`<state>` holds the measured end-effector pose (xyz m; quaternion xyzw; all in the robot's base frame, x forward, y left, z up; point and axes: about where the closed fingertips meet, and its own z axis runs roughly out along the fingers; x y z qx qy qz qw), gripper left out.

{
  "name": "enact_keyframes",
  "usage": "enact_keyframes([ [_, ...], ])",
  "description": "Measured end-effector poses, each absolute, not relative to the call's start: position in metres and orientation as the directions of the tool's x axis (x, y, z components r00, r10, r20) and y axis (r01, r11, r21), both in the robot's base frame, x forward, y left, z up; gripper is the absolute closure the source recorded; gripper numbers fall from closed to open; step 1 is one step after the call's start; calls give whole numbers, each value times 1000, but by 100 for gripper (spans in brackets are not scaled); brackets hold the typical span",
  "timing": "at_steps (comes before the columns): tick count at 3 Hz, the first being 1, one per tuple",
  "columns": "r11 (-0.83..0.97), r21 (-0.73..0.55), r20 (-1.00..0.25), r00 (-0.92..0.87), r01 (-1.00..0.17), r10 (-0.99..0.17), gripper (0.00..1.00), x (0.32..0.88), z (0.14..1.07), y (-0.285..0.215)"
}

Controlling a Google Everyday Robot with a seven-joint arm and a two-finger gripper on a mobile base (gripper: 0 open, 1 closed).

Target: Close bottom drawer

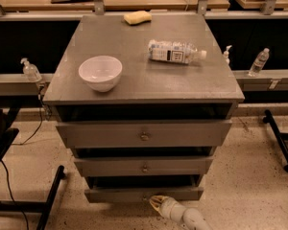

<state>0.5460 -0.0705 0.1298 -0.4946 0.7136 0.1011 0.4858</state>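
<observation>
The grey cabinet (144, 80) has three drawers, and all of them stand a little way out. The bottom drawer (115, 194) is the lowest and slimmest front, just above the floor, with a dark gap above it. My gripper (156, 203) comes up from the bottom edge of the camera view on a white arm. Its tip sits at the lower edge of the bottom drawer's front, just right of centre, touching it or nearly so. The drawer's knob is not clearly visible beside the tip.
On the cabinet top are a white bowl (101, 72), a plastic bottle (175, 52) lying on its side and a yellow sponge (137, 17). Black table legs (53, 190) stand on the floor at left and right (278, 140). Small bottles (258, 61) sit on side ledges.
</observation>
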Motion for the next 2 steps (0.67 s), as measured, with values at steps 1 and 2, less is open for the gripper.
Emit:
enact_keyframes([
  [1,494,-341,-798,-31,-800,-602,100,573,125,-56],
  [2,494,-341,-798,-31,-800,-602,100,573,125,-56],
])
